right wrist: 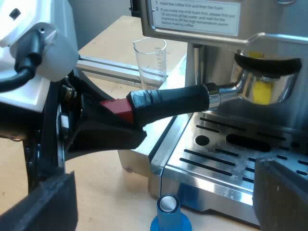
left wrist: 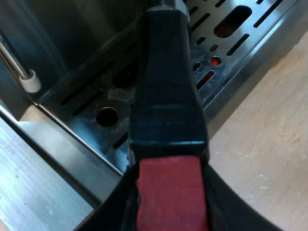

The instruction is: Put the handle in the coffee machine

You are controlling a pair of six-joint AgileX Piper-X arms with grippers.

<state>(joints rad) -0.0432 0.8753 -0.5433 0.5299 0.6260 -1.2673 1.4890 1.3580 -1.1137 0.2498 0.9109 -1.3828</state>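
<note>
The metal holder (right wrist: 263,83) sits up under the espresso machine's (right wrist: 202,19) brew head, above the drip tray. Its dark handle (right wrist: 173,102) sticks out sideways and ends in red (right wrist: 119,109). My left gripper (right wrist: 103,120) is shut on that red end. In the left wrist view the handle (left wrist: 166,91) and its red end (left wrist: 171,192) run between my left gripper's (left wrist: 169,202) fingers, over the slotted tray. My right gripper (right wrist: 161,195) is open, its fingers (right wrist: 41,204) wide apart. A blue tamper (right wrist: 167,216) stands on the table between them, untouched.
The steel drip tray (left wrist: 236,45) has slots and round holes. A steam wand with a white tip (left wrist: 30,81) hangs beside it. A measuring glass (right wrist: 150,60) stands on the wooden table (left wrist: 269,154) beyond the handle, beside the machine.
</note>
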